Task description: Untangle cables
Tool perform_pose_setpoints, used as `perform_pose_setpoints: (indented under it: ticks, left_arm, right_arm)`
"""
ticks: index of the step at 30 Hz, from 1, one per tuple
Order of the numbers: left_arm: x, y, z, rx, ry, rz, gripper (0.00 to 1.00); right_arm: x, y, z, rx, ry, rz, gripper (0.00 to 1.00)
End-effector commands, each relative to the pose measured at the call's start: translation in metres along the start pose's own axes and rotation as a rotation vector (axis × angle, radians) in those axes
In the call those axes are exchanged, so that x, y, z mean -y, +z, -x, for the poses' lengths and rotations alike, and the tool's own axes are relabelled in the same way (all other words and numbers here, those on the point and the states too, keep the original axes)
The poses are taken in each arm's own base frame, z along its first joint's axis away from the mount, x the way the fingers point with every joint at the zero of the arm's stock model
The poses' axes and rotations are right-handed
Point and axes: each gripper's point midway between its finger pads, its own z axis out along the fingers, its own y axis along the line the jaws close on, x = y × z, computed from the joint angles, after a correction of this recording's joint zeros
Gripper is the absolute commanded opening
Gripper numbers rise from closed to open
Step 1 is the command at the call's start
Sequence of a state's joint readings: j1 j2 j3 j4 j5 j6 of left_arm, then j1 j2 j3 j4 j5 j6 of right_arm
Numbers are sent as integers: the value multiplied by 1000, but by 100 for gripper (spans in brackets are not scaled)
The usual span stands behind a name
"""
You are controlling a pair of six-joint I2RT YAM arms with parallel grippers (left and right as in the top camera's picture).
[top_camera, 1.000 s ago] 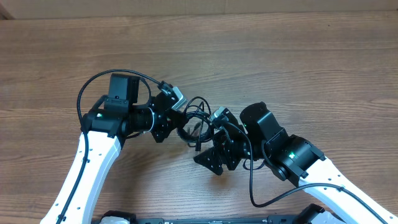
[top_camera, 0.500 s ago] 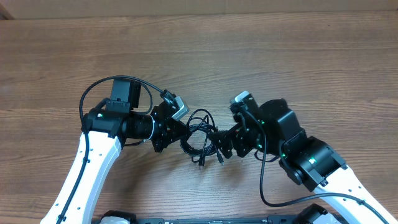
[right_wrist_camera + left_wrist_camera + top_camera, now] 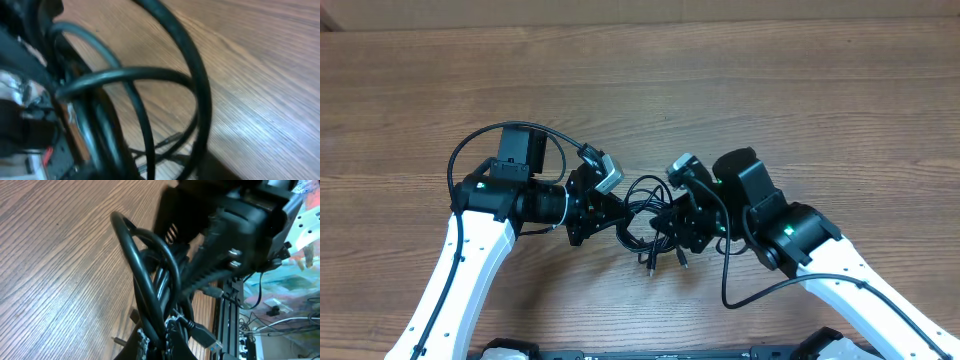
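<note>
The cables (image 3: 642, 200) are thin black cords in a loose tangle of loops between my two grippers, low of table centre. Two plug ends (image 3: 651, 266) hang toward the front edge. My left gripper (image 3: 617, 213) is shut on the left side of the bundle. In the left wrist view its fingertips (image 3: 155, 340) pinch several cords (image 3: 150, 275), with a silver-tipped plug (image 3: 207, 337) beside them. My right gripper (image 3: 667, 224) is pressed into the right side of the tangle. The right wrist view is blurred, with cable loops (image 3: 195, 85) filling it and the jaws hidden.
Bare wooden table (image 3: 770, 90) lies on all sides of the arms. A thick black arm wire loops out beside the left arm (image 3: 458, 160) and another hangs under the right arm (image 3: 728, 300). The base rail (image 3: 620, 353) runs along the front edge.
My right gripper has moved a little away from the front edge at the cable bundle and its jaws have narrowed. The left gripper has kept its hold in nearly the same place.
</note>
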State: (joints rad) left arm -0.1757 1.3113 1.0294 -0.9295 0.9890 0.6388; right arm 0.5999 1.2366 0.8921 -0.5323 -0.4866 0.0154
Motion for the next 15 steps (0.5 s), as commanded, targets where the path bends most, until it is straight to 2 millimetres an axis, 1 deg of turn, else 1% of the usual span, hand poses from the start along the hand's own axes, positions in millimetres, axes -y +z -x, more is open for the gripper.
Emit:
perform_pose_setpoints:
  ticks: [1,2,5,7,9,11,12,15]
  left_arm:
    - [2,-5,13,38,39,-4,4]
    - [-1,-5,12,31,26,13,5]
    - [-17,-6,8,1,-72,96,23]
    - [-28,-7,6,-10,-151,155,31]
    - [-37,-9,6,-11,-234,206,46]
    - [-43,-11,6,-1,-323,243,55]
    - [-45,-11,7,8,-375,251,57]
    - [-46,-10,8,30,-512,252,56]
  right_arm:
    - [-12,-1,5,19,24,70,4]
    - [-12,-1,7,28,49,70,4]
    - [-7,-1,13,52,148,46,4]
    - [2,-2,17,72,249,4,4]
    - [10,-3,22,97,322,-27,4]
    - [15,-5,28,126,370,-38,4]
    - [16,-6,31,140,376,-36,4]
    - [14,-7,39,170,372,-19,4]
